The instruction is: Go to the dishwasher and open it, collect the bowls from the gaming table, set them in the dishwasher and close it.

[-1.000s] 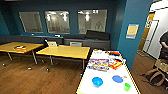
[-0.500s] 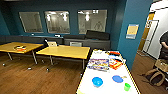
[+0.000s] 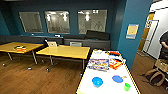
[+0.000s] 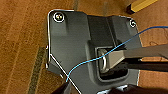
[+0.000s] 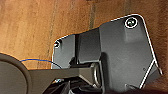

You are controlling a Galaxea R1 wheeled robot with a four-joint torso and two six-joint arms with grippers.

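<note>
Closest in the head view: the gaming table (image 3: 105,85), a long white worktop with a yellow edge, running away from the camera. On its near end, three bowls well apart from one another: a deep blue bowl (image 3: 97,81) toward the left, a flatter blue bowl (image 3: 117,78) to its right and a little further back, and a small green bowl (image 3: 127,86) nearest the right edge. Further along the same worktop, a flat colourful game box (image 3: 98,64) and, just beside it to the right, red and orange packets (image 3: 115,64); more small items at the far end, too blurred to name.

In the wrist views, wooden floor (image 4: 22,50) below each arm, with a thin blue cable (image 4: 100,58) crossing the left wrist view. Left hand and right hand: cannot tell whether spread or pressed together.

Beyond the white worktop, to the left, two plain yellow tables (image 3: 63,52) on the wooden floor, the further left one carrying something small and reddish (image 3: 20,48). Behind them, a dark bench (image 3: 82,41) along a blue wall with three windows (image 3: 57,22). At the right edge, a person (image 3: 165,46) partly in view near a doorway, and a brown bag (image 3: 154,76) on the floor below.
</note>
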